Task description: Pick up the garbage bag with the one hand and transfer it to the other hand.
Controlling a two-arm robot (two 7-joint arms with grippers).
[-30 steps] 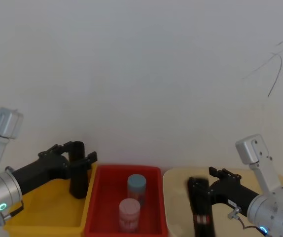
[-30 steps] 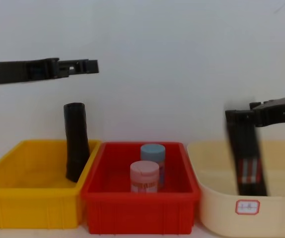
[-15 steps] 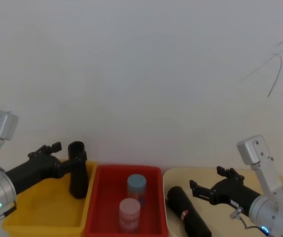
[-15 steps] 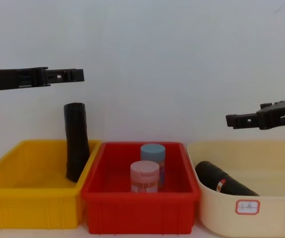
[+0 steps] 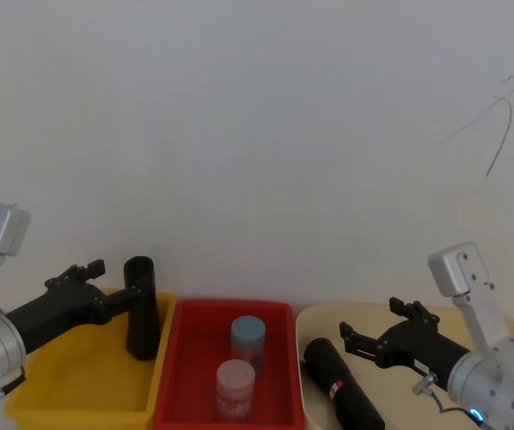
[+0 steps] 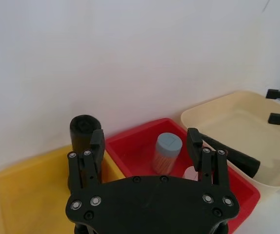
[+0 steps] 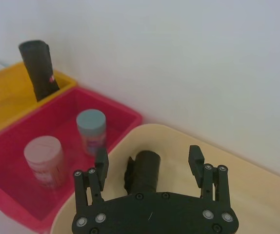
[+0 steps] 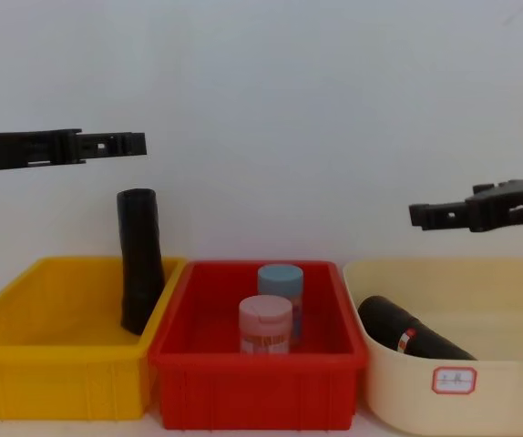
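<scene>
Beneath the spread-open right gripper (image 8: 418, 215), the garbage bag (image 8: 412, 335) lies ungripped in the cream tub (image 8: 494, 387)

Left pincer (image 6: 145, 141), right pincer (image 7: 148, 156): both splayed, empty.

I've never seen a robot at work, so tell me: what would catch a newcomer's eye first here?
Three bright bins stand in a row: yellow bin, red bin holding a blue-lidded jar and a pink-lidded jar, cream bin. A black roll leans upright in the yellow one; the garbage bag lies in the cream one. The left gripper and right gripper hover open above those two.
</scene>
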